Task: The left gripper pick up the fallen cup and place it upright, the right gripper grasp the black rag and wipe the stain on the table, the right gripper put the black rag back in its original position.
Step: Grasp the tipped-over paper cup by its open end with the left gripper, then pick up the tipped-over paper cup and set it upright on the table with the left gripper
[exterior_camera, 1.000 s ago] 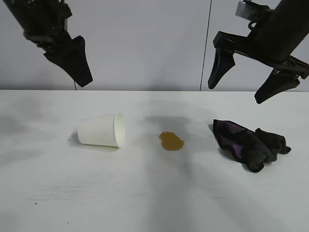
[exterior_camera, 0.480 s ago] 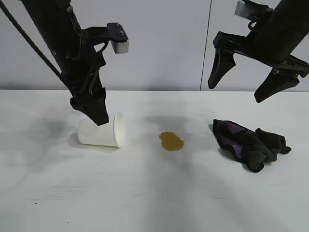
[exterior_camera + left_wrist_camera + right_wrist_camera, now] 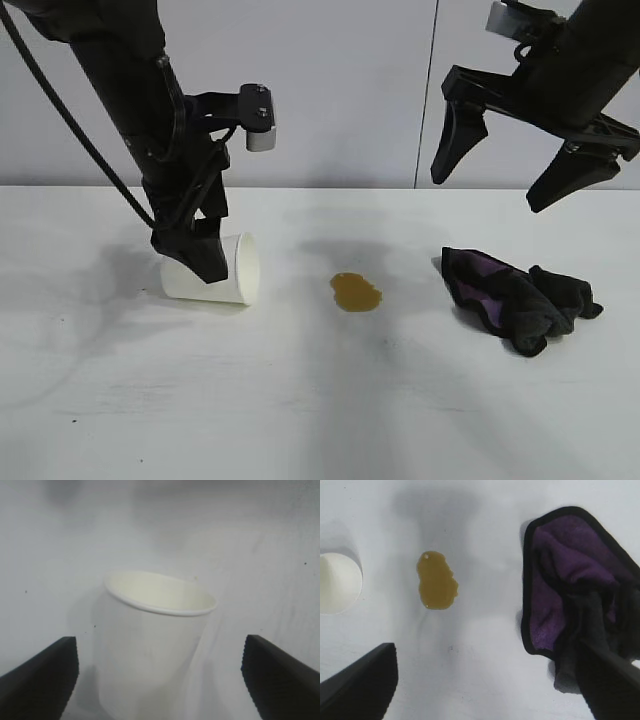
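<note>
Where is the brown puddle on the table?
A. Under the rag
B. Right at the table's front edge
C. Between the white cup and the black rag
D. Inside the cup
C: the brown puddle lies on the bare table, with the tipped-over white cup on one side and the crumpled black rag on the other.

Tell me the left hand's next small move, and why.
Probably close on the cup. The left hand is open with a finger on either side of the cup, which lies on its side on the table, not yet gripped.
</note>
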`<state>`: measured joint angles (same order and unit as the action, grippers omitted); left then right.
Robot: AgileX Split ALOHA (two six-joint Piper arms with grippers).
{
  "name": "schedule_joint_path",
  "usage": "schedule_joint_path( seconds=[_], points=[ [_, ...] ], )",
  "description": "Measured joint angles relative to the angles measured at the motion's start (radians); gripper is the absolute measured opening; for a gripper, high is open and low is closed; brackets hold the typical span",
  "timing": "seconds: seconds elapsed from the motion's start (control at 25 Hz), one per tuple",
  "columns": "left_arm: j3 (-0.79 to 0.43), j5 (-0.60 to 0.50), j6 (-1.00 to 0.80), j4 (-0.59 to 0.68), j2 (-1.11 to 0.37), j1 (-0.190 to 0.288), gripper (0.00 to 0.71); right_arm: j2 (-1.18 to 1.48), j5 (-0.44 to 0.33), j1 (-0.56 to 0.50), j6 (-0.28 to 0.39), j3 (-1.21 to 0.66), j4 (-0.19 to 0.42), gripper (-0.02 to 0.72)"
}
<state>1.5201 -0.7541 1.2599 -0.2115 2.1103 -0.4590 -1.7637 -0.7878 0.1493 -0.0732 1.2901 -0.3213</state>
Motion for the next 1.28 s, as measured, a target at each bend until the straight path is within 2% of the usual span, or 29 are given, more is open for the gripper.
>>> schedule_joint_path(
  seconds=[0.48, 0.68, 0.96, 1.28],
  points=[
    [0.0, 0.045, 0.011, -0.042, 0.054, 0.0, 0.631, 0.0, -0.004, 0.0, -0.002, 0.0, 0.0, 0.661],
    [0.0, 0.044, 0.053, -0.043, 0.054, 0.0, 0.527, 0.0, -0.004, 0.0, -0.002, 0.0, 0.0, 0.661],
    [0.001, 0.041, 0.081, -0.047, 0.054, 0.0, 0.5, 0.0, -0.004, 0.0, -0.002, 0.0, 0.0, 0.661],
    [0.001, 0.012, 0.149, -0.189, 0.054, 0.007, 0.489, 0.0, -0.007, 0.0, -0.003, 0.0, 0.0, 0.661]
  ],
)
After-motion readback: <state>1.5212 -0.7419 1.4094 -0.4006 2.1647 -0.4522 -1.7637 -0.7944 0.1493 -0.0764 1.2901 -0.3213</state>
